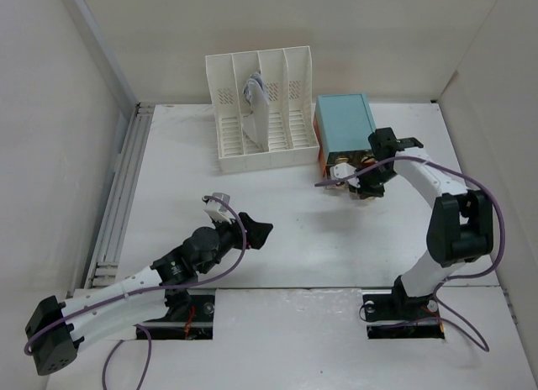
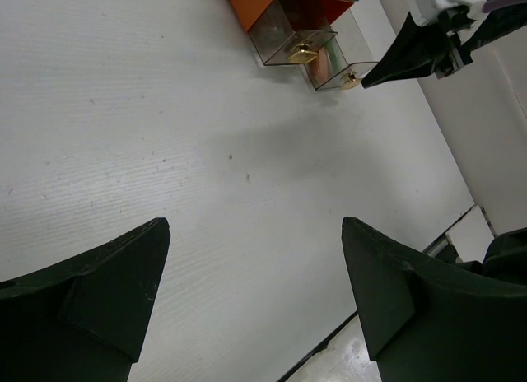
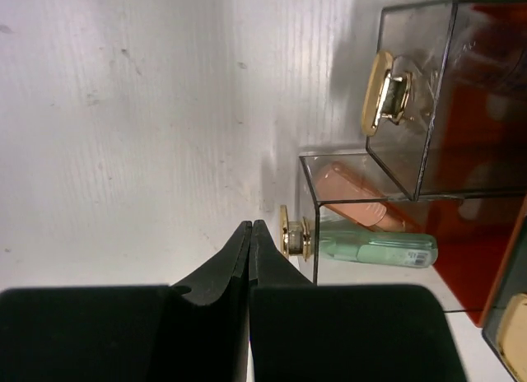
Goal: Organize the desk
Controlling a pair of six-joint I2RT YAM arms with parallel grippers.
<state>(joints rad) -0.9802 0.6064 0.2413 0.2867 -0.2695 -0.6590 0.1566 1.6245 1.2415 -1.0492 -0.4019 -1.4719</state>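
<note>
My right hand is pressed shut on nothing, its tip at the gold knob of the pulled-out clear drawer, ready, I judge, to push it in. My left hand hovers spread open over the desk, which lies beneath both arms.

Overhead view: looks down from above and behind me, taking in the whole desk. My left wrist view: low over it, facing far and right. My right wrist view: very near the drawer box, which all three views share.
</note>
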